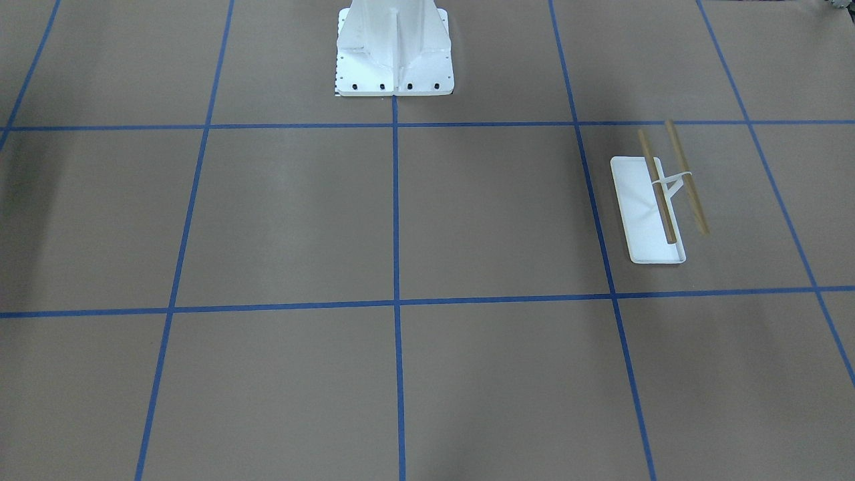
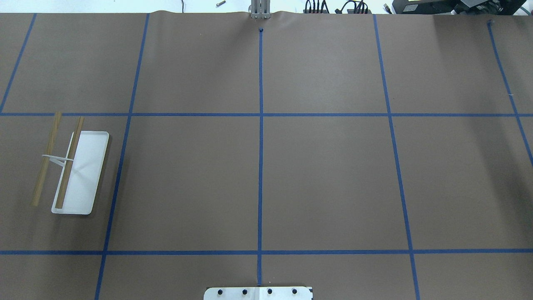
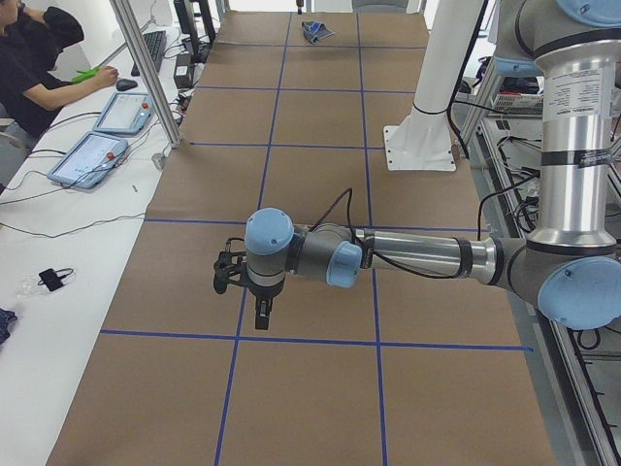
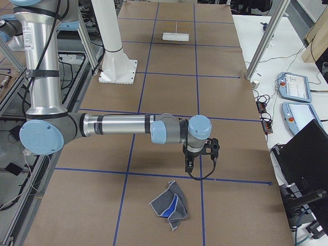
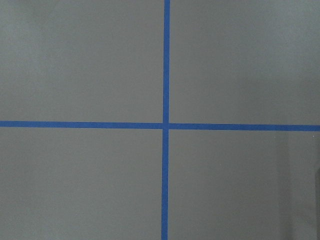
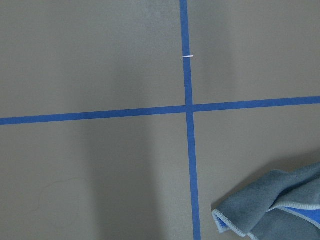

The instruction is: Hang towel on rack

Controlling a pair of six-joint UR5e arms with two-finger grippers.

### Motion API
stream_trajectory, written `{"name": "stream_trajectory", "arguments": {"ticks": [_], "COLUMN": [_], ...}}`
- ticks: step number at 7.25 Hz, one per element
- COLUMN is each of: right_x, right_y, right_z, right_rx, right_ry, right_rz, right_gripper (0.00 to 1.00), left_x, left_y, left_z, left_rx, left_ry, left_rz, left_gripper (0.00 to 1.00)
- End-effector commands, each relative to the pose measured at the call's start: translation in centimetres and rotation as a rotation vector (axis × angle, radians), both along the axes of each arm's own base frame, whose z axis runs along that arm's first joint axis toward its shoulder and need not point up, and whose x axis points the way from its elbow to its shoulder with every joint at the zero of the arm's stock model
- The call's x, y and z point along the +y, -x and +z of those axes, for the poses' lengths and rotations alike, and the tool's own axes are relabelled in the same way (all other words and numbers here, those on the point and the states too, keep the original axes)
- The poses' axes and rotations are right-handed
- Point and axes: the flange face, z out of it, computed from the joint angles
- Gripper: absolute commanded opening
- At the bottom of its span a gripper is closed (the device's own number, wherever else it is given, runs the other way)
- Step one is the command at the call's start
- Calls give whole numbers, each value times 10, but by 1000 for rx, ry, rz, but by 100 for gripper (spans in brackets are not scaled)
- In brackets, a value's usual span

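So, nearest first from the rt-end cam: the towel (image 4: 169, 207) lies crumpled on the brown-paper table (image 4: 230, 128), grey w/ blue reverse showing, at the robot's rt end. Just beyond it the rt gripper (image 4: 188, 166) hangs pointing down over the blue tape (image 4: 154, 174), apart from the towel; spread of fingers: can't tell. Further on is the white pedestal (image 4: 115, 51). At the far end stands the rack (image 4: 176, 31), upright, well apart from the towel. Over there the left gripper (image 3: 262, 318) also points down above the table; fingers' spread: can't tell either.

Towel (image 6: 267, 200) partly beyond right wrist view's edge
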Motion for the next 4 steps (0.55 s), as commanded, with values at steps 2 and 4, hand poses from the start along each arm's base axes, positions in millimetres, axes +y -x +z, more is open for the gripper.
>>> {"name": "stream_trajectory", "arguments": {"ticks": [2, 4], "right_x": [0, 0], "right_y": [0, 0], "right_z": [-1, -3], "right_rx": [-2, -2], "right_ry": [-2, -5], "right_rz": [0, 0], "right_gripper": [100, 100], "left_x": [1, -1], "left_y": [0, 1], "left_z": [0, -5], "left_rx": [1, -8], "left_ry": [0, -13], "left_rz": [0, -2], "left_gripper": [98, 98]}}
